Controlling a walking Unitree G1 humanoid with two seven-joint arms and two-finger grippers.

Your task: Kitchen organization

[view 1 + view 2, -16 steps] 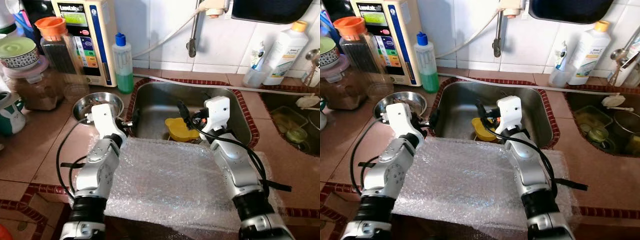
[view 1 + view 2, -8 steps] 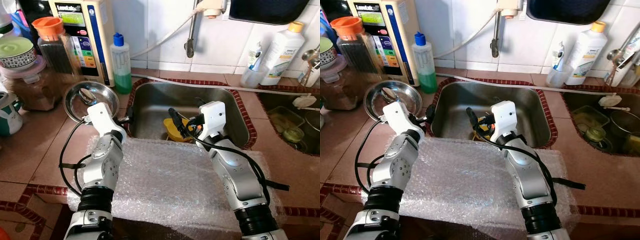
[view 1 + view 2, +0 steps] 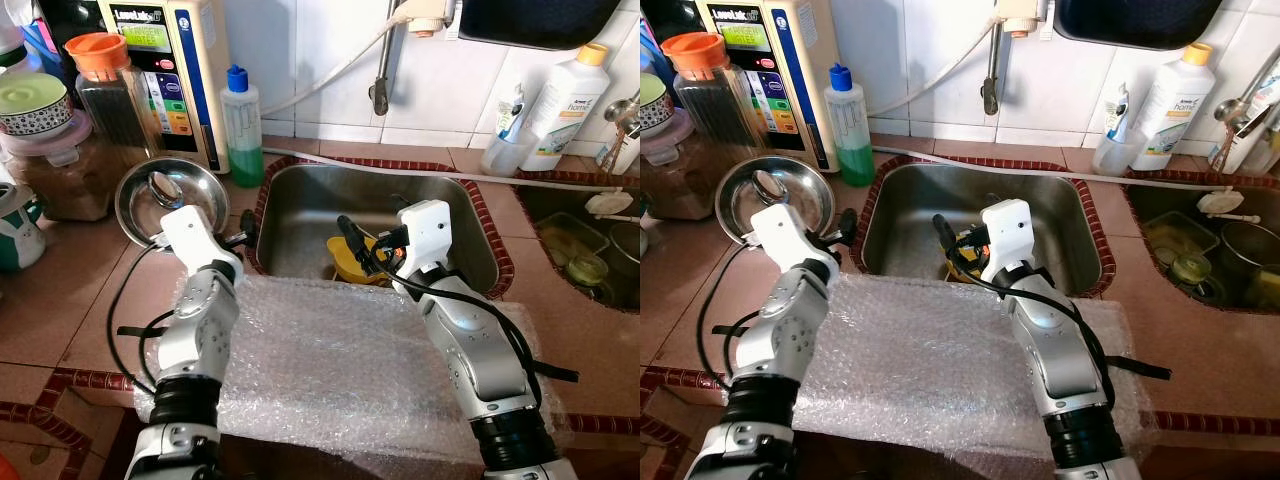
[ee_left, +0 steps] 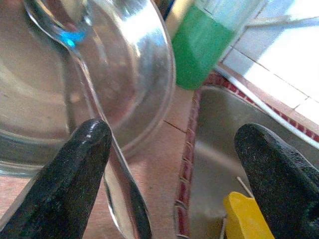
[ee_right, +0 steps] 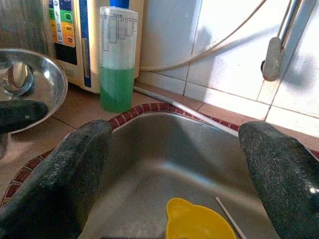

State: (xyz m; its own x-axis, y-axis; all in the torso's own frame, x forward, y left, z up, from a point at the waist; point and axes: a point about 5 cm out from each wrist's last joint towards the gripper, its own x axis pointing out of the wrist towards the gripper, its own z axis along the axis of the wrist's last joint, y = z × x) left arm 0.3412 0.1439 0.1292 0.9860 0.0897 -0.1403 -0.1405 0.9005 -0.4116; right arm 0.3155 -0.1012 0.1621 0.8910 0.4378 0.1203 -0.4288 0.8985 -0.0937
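Terracotta-tiled counter, white wall tiles behind; steel sink (image 3: 380, 215) taken as the landmark. Bubble wrap sheet (image 3: 330, 360) covers the counter edge in front of the sink, both forearms resting over it.

Steel bowl (image 3: 165, 195) sits on the counter just left of the sink, a spoon (image 4: 94, 124) lying inside with its handle over the rim toward the robot. Green-liquid bottle (image 3: 245, 125) stands behind the sink's left rear corner. Yellow cup (image 3: 355, 260) lies in the sink basin, a thin stick (image 5: 232, 216) beside it.

Left gripper (image 3: 240, 228) hovers at the sink's left rim, beside the bowl; fingers spread wide, nothing held. Right gripper (image 3: 362, 245) hangs over the sink's front edge, just above the yellow cup; fingers also parted, empty.

Judgement: step in hand is probably fetching the bowl or spoon with the left gripper. The spoon handle lies close to one fingertip (image 4: 70, 174), so a rim pinch needs care: close on the bowl wall clear of the handle, or the spoon may flip out. Polished steel is slippery; seat the rim deep between the fingers and lift level. Keep the right arm parked so the two grippers do not cross.
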